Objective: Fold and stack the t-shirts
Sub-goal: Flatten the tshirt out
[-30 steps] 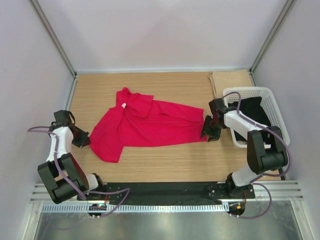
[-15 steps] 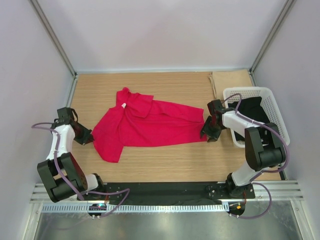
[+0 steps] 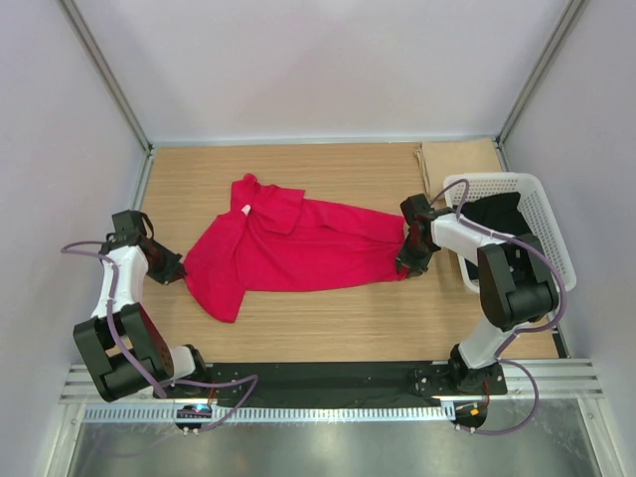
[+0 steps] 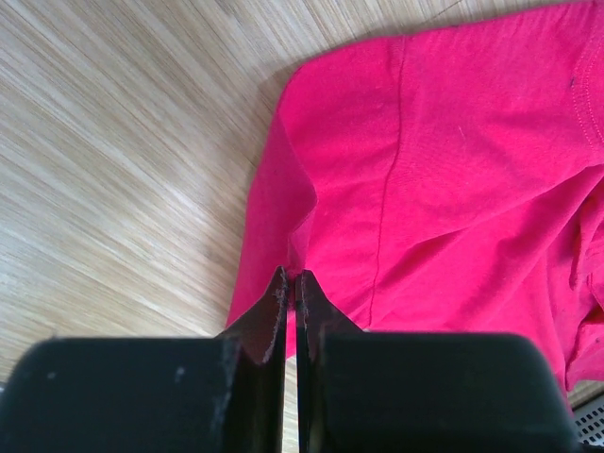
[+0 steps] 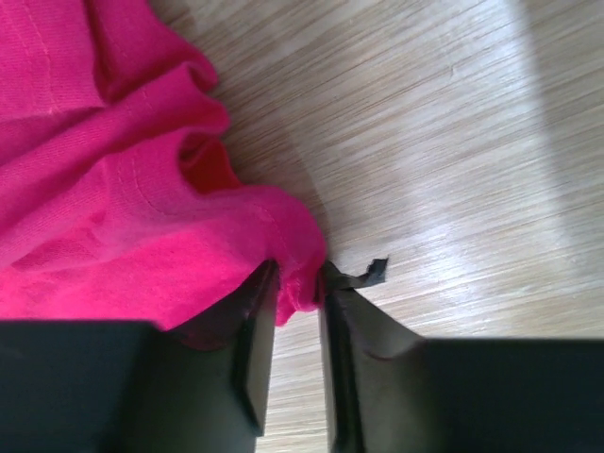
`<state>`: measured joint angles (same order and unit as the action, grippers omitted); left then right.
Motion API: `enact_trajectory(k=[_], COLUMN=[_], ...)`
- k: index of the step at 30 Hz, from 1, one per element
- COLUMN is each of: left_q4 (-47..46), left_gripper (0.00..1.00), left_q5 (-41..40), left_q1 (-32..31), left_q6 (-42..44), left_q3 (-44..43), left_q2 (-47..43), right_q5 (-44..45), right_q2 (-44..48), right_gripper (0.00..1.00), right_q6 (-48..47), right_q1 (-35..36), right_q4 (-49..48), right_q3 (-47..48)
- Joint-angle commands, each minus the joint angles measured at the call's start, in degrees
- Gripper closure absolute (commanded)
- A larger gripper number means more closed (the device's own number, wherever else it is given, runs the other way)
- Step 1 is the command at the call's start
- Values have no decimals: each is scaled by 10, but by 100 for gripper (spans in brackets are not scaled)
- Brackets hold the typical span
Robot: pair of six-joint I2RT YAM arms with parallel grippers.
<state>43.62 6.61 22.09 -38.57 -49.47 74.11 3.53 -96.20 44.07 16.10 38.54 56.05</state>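
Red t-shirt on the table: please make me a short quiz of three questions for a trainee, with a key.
1. True or false: the red t-shirt lies inside the white basket.
2. The right pincer has cloth from which part of the shirt? A) collar B) end nearest the basket C) far sleeve
3. Fill in: the basket stands beside the ___ arm.
Key: 1 false; 2 B; 3 right.
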Motion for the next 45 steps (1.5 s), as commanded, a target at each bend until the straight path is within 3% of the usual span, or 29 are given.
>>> enact_trajectory(k=[1, 2, 3, 5, 8, 16, 20, 26, 31, 33, 36, 45], left_q4=[3, 4, 3, 4, 8, 30, 22, 12, -109, -203, -272, -263], left_gripper=[100, 100, 100, 100, 100, 100, 100, 100, 100, 100, 100, 100], left_q5=[8, 9, 11, 19, 23, 30, 57, 103, 158, 162, 155, 127], left_q1=[-2, -2, -3, -2, -3, -3, -6, -13, -13, -13, -12, -13], left_q6=[-5, -5, -7, -12, -16, -1, 2, 8, -16, -39, -70, -44], left_q3=[-19, -19, -19, -20, -33, -150, -253, -493, -608, -612, -634, -807], left_q2=[-12, -14, -15, -20, -33, -56, -29, 52, 110, 103, 83, 48], right_q5=[23, 32, 37, 42, 39, 39, 31, 40, 49, 53, 46, 17], right_q2=[-48, -53, -56, -61, -60, 79, 116, 91, 41, 23, 15, 99], right_gripper=[72, 78, 93, 99, 99, 99, 99, 99, 99, 99, 99, 99], right_q6=[8, 5, 1, -19, -50, -130, -140, -136, -133, -141, -146, -179], right_q1=[6, 6, 5, 5, 5, 5, 6, 4, 4, 5, 5, 5], right_q4=[-35, -39, -44, -51, -26, 32, 39, 50, 59, 59, 58, 47], right_q3=[-19, -18, -16, 2, 47, 135, 200, 358, 503, 546, 588, 596])
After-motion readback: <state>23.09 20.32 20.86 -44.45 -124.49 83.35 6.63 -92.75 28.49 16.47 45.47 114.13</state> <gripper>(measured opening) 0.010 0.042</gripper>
